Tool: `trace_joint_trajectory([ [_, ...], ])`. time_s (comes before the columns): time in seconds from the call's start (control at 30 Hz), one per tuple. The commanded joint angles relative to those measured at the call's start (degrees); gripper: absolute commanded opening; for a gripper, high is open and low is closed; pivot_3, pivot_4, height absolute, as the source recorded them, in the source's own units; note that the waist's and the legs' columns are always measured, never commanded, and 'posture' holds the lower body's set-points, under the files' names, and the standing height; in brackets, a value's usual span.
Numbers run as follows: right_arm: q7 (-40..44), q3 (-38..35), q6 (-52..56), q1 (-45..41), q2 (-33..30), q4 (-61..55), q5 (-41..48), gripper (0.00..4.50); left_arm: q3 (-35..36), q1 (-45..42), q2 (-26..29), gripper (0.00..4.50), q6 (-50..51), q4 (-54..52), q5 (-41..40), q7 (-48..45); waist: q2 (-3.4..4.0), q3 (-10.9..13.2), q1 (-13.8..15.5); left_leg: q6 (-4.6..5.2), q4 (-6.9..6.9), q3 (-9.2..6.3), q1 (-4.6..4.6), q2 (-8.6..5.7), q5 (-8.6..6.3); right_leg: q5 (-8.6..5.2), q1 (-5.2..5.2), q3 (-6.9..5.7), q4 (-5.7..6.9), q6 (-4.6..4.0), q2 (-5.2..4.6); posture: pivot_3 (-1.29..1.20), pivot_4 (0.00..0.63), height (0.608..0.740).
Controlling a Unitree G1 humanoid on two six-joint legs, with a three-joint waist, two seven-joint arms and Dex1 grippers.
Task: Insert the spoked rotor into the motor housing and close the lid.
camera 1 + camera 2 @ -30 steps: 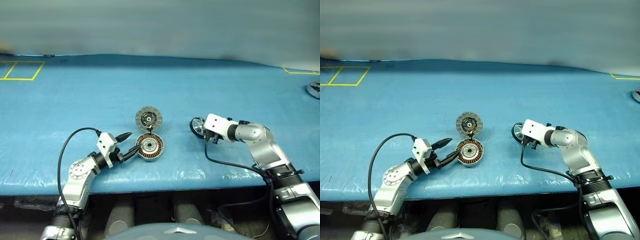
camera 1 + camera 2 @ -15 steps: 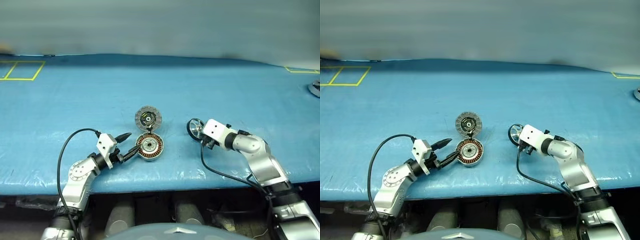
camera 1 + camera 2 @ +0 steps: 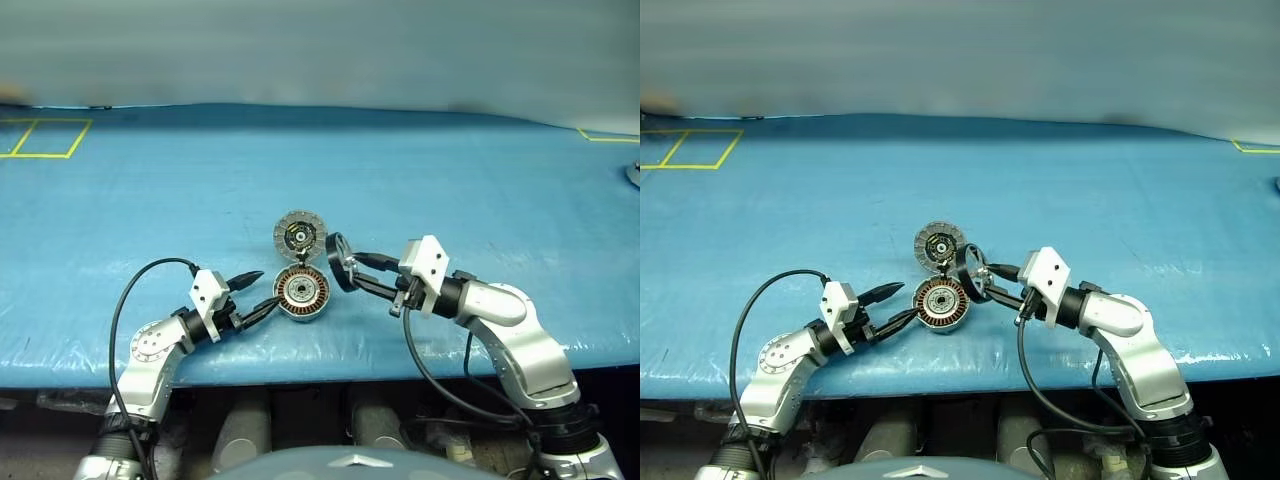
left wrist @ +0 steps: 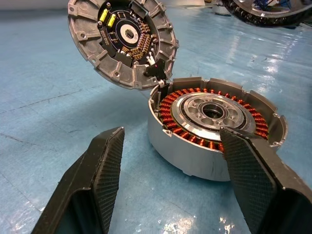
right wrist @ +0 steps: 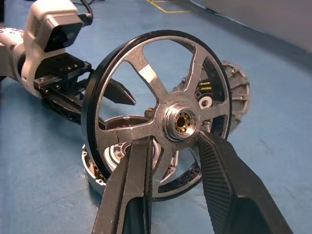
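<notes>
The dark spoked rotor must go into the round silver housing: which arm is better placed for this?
The right. Its gripper already holds the dark spoked rotor just beside the round silver housing. The left gripper stands open beside the housing, holding nothing.

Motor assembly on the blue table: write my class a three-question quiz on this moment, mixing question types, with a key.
1. True or false: the lid is closed over the motor housing.
2. Which gripper holds the spoked rotor? A) left B) right C) neither
3. Fill in: the left gripper, open, sits beside the ____.

Key: 1 false, the lid stands open. 2 B, the right gripper pinches the rotor near its hub. 3 motor housing.
</notes>
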Motion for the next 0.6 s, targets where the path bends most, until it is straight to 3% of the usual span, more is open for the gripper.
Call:
trace_joint_trajectory([
  [0.03, -2.29, 1.71, -2.21, -2.34, 0.75, 1.54, -2.90, 1.04, 0.18, 0.45, 0.86, 3.32, 0.12, -2.39, -0.34, -0.97, 0.00, 0.01, -0.02, 0.00, 0.00, 0.00, -0.02, 0.00, 0.00, 0.00, -0.02, 0.00, 0.00, 0.00, 0.00, 0.00, 0.150, 0.740],
  [0.6, -2.05, 8.61, -6.77, -6.60, 0.88, 3.77, -8.27, 1.04, 0.27, 0.44, 0.68, 3.32, 0.22, -2.08, -0.29, -0.94, 0.00, 0.01, 0.20, 0.00, -0.01, 0.01, -0.08, -0.02, 0.00, 0.00, -0.07, 0.00, 0.00, 0.00, 0.00, 0.00, 0.150, 0.740],
])
